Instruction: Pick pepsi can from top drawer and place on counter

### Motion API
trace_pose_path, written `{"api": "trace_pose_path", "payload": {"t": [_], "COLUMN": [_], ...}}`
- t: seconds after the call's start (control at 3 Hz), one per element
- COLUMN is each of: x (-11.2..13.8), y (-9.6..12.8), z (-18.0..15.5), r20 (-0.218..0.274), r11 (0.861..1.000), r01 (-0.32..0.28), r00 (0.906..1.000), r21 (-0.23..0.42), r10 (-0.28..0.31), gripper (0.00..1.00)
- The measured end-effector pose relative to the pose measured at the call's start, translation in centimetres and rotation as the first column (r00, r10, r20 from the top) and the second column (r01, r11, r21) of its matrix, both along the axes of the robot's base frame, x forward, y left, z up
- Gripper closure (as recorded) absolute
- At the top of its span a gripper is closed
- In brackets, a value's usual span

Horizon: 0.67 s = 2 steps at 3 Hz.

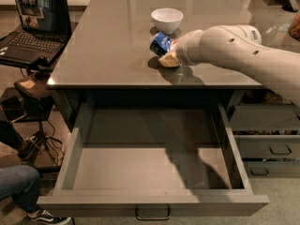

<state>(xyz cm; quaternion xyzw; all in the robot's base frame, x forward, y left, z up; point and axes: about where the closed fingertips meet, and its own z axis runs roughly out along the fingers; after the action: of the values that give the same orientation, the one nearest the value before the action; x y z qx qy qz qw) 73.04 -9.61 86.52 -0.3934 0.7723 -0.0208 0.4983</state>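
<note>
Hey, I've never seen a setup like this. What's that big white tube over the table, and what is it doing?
This is one picture, taken from above and in front. The white tube is a robot arm reaching in from the right. Its gripper, a two-finger clamp at the tip, is opening beside a blue soda can, tilted, down near the grey counter. A white bowl stands just behind the can. The wide drawer below is pulled out. A laptop sits on a side stand at left.
</note>
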Motion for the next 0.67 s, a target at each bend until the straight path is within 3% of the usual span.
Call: {"api": "trace_pose_path", "payload": {"t": [0.67], "x": [0.0], "y": [0.01], "z": [0.0], "r20": [0.0], "r11": [1.0], "r01": [0.0], "r00": [1.0], "r21": [0.0], "r10": [0.0], "gripper": [0.11]}}
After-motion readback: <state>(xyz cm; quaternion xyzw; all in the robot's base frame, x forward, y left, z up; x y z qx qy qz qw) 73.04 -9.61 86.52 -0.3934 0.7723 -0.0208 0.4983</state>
